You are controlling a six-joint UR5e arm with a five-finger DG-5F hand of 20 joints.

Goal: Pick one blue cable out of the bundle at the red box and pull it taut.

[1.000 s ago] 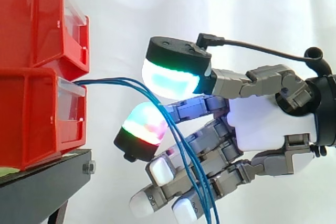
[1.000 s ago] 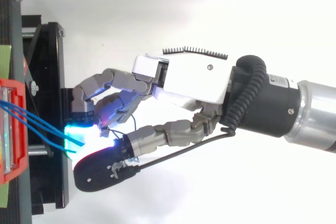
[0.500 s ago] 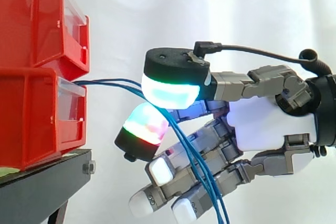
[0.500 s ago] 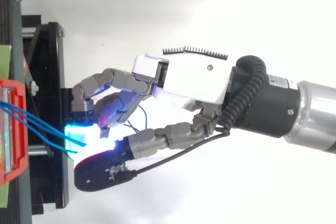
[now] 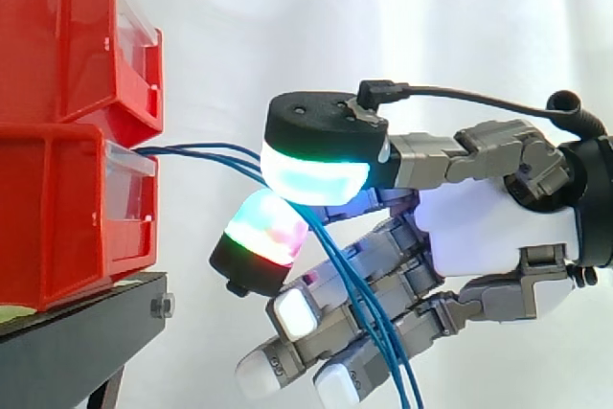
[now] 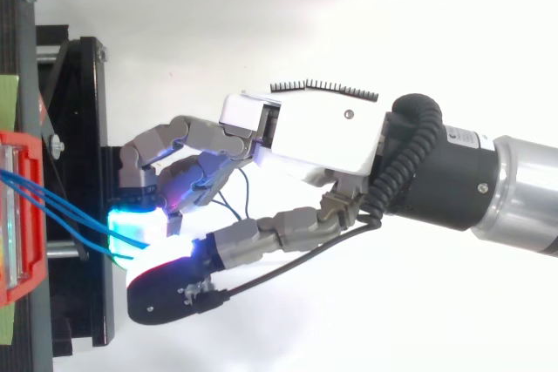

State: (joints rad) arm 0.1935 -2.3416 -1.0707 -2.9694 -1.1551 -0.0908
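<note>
The robot hand's (image 5: 488,227) thumb pad (image 5: 316,170) is held above the thin blue cables (image 5: 206,152), not pinching them against a finger pad (image 5: 263,237) near the red plastic box (image 5: 57,208), and they curve slack.

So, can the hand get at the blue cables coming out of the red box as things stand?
Probably yes: the blue cables run from the lower red box straight into the hand, and nothing stands between them.

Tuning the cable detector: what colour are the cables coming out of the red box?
The cables are blue, clearest in side view.
</note>
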